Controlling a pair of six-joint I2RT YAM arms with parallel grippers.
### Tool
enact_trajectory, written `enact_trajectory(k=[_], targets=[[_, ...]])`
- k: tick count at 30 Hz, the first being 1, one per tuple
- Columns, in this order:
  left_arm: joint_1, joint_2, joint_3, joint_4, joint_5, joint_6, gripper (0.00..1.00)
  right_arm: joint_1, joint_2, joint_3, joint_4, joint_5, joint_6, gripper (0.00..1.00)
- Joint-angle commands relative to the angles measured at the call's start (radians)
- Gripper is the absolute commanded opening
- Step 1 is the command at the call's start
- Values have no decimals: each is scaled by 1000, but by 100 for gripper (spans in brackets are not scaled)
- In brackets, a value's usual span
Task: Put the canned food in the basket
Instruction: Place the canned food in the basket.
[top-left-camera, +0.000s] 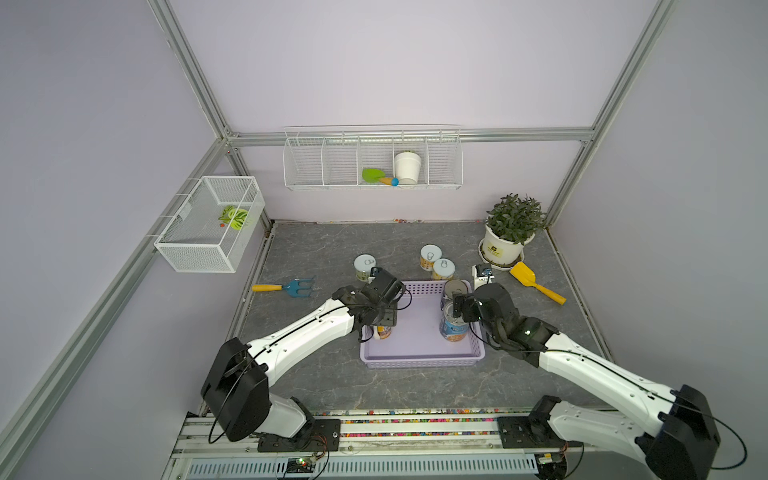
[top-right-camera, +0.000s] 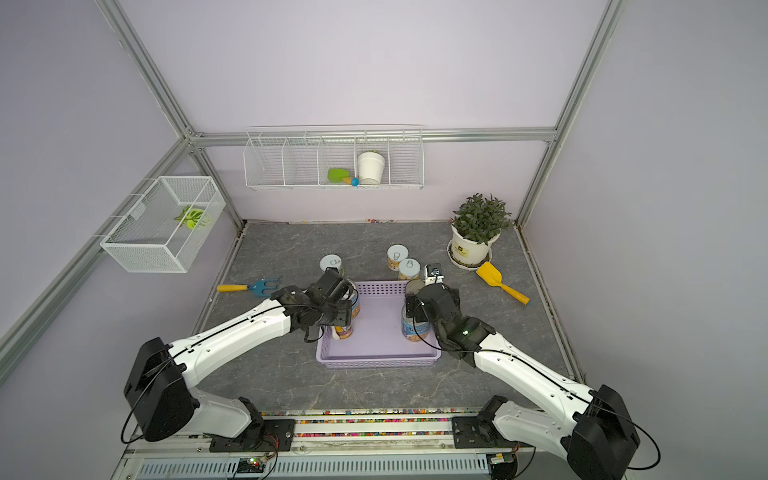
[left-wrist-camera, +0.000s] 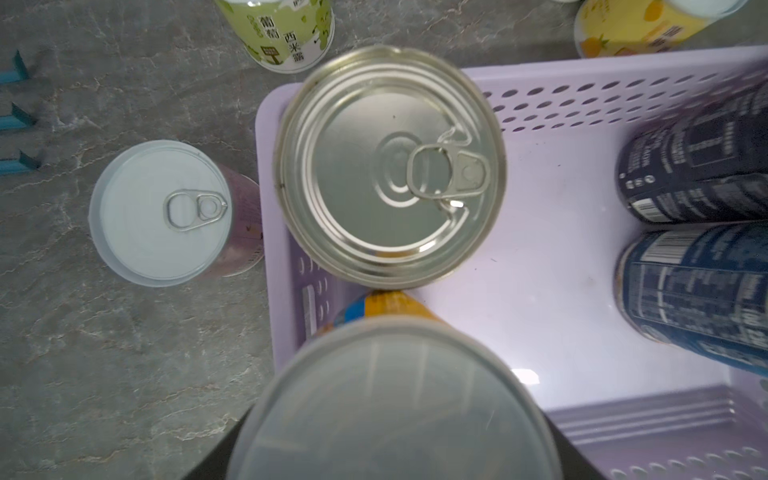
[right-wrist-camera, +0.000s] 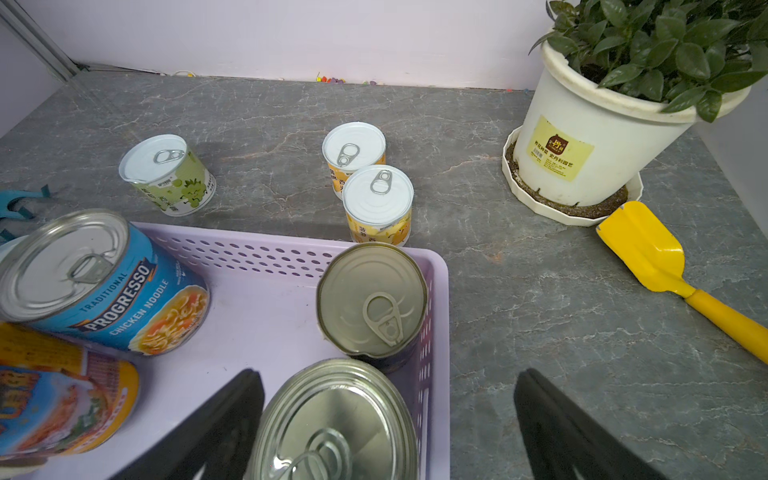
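Left gripper: jaws closed on the orange-labelled, pale-lidded can, at 8 o'clock within the lavender perforated basket. Two silver-topped cans stand at 3 o'clock. Right gripper: jaws wide apart, empty.

On my feed a potted plant stands at the back right of the grey tabletop, with a yellow trowel just beside it. A blue hand rake lies at the left. The wall rack holds a white pot and a green scoop. In the mesh basket on the left wall I see something green and leafy.
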Motion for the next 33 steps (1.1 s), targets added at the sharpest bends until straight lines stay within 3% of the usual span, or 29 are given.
enact_trajectory(k=[1,14,20,27,33], targets=[[1,-7,4,157,-84,-13,38,-9,7,16,18,2,5,98],[0,24,-31,151,-156,-42,41,-12,25,20,22,-8,5,98],[0,8,-44,142,-156,-43,51,-14,32,26,24,-15,8,98],[0,-10,-51,134,-155,-48,76,-14,34,32,21,-18,10,99],[1,-44,-58,130,-140,-43,79,-14,33,40,12,-16,16,99]])
